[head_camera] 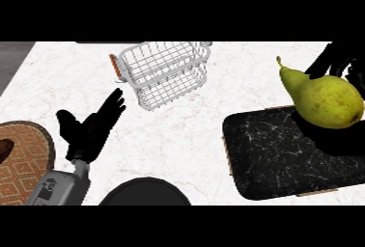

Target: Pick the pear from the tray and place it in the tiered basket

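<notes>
A: Where is the pear [327,99] at this moment?

B: At the right side of the frame, over the upper right part of the black tray [285,154]. It is yellow-green, its narrow stem end pointing to the upper left. It looks raised above the tray rather than lying on it, with a black part of the right hand under it.

A: What has hold of it?

B: The right robot hand [335,60]. Black fingers show behind and above the pear, at the upper right of the frame, curled around the fruit. Much of that hand is hidden by the pear itself.

A: And the other one?

B: The left robot hand [89,128] shows at the left of the frame, its grey forearm coming in from the lower left. The fingers are straight and spread wide, pointing toward the upper right, and it holds nothing.

A: Where does the tiered basket [167,72] stand?

B: At the upper middle of the frame, on the white marble desk [192,140]. It is white wire, with one tier showing above the other and an orange piece on its left side. It stands well apart from the tray, to the tray's upper left, and I see nothing inside it.

A: Anything else on the desk?

B: A round woven brown item [25,164] at the left edge, partly cut off, and a dark round shape [146,193] at the bottom middle. I cannot tell what either one is.
</notes>
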Robot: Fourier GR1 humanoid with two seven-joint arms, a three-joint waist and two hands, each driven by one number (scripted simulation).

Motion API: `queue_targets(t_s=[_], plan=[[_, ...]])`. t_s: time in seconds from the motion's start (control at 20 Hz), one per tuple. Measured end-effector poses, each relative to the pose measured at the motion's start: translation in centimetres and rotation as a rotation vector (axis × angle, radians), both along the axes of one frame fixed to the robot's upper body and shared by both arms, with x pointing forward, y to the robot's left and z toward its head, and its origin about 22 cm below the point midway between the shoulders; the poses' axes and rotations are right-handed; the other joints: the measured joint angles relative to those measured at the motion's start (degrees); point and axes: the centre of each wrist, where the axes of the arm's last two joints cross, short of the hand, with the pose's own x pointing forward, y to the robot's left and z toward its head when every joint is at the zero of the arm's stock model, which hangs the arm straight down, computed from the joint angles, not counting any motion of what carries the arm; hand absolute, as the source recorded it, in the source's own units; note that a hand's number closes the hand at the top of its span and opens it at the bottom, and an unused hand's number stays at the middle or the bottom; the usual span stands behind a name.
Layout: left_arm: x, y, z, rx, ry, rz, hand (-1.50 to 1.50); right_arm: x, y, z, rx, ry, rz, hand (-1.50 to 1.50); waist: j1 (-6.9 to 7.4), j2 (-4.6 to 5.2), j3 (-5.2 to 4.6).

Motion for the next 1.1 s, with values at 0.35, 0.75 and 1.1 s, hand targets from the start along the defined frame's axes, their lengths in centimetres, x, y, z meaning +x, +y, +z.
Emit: queue_targets(t_s=[0.35, 0.75, 1.1], plan=[[0.4, -0.6, 0.3, -0.002, -0.001, -0.013, 0.00, 2.9, 4.6, 5.4, -0.041, -0.027, 0.013, 1.50, 0.58, 0.13, -0.02], [0.3, -0.5, 0.1, -0.001, -0.003, -0.022, 0.00, 7.9, 10.5, 7.8, -0.002, 0.017, -0.005, 1.50, 1.10, 0.34, -0.03], [0.6, -0.8, 0.3, -0.002, -0.009, -0.025, 0.00, 12.5, 14.0, 6.3, 0.036, 0.046, -0.018, 1.50, 1.24, 0.48, 0.00]])
